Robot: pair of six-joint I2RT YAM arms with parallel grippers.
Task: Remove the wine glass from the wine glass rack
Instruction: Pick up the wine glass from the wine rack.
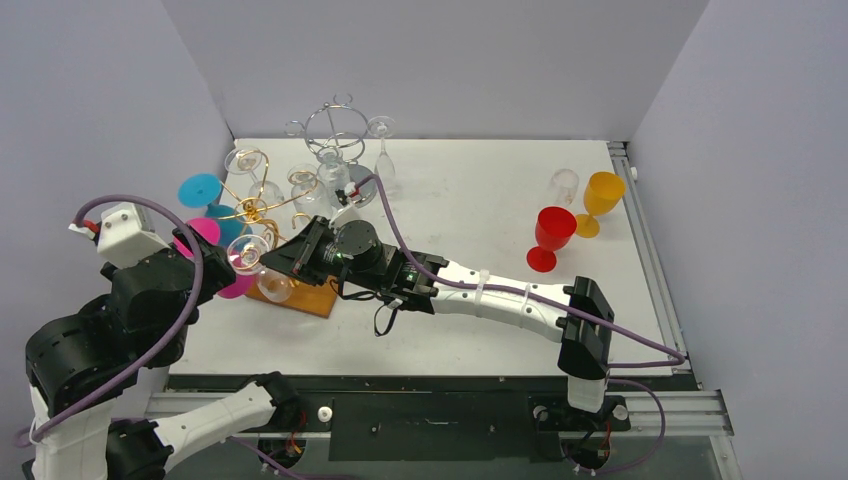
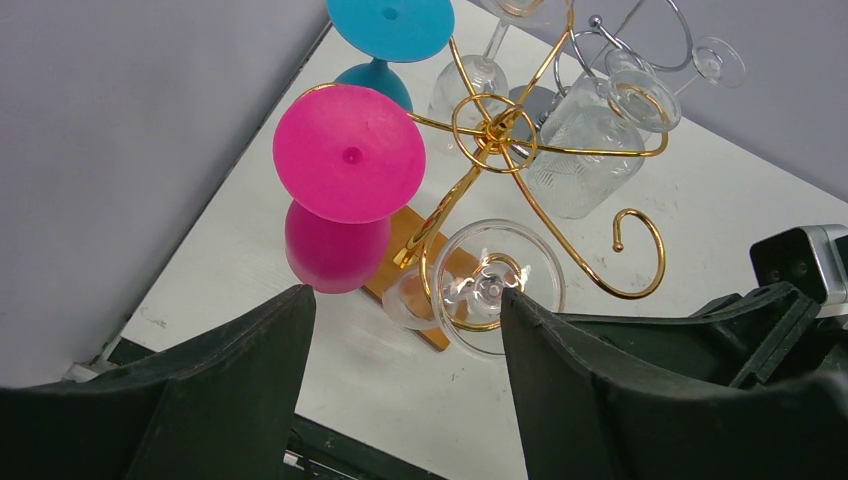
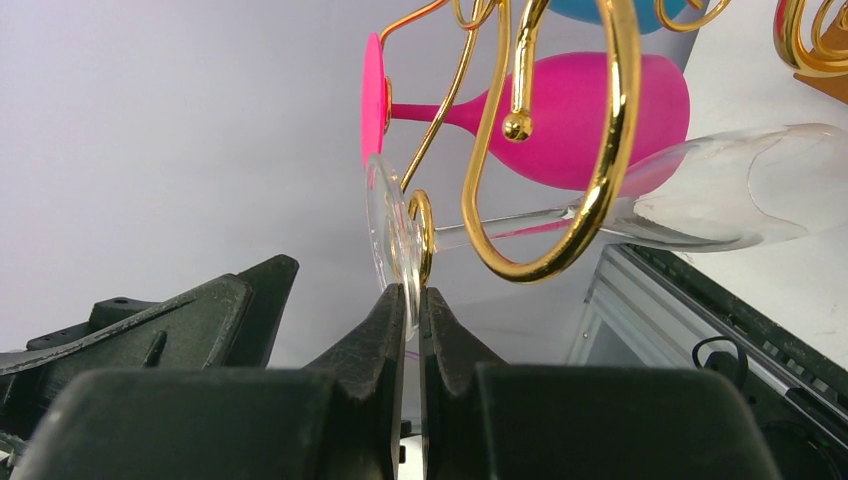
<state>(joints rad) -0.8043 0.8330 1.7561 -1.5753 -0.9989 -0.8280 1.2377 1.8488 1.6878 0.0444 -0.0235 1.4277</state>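
Observation:
A clear wine glass (image 1: 262, 270) hangs upside down from a low hook of the gold wire rack (image 1: 252, 208), at the table's left. My right gripper (image 3: 412, 295) is shut on the rim of the glass's round foot (image 3: 385, 225). The stem runs through the gold hook (image 3: 600, 150) and the bowl (image 3: 720, 200) points down. My left gripper (image 2: 407, 300) hangs open above and to the left of the same glass (image 2: 497, 285), touching nothing. A pink glass (image 2: 350, 155) and a blue glass (image 2: 390, 25) hang on neighbouring hooks.
The rack's wooden base (image 1: 305, 297) lies under the clear glass. A silver rack (image 1: 337, 130) with clear glasses stands behind it. Red (image 1: 552, 235), orange (image 1: 600, 200) and clear (image 1: 565, 185) glasses stand at the right. Grey walls enclose the table.

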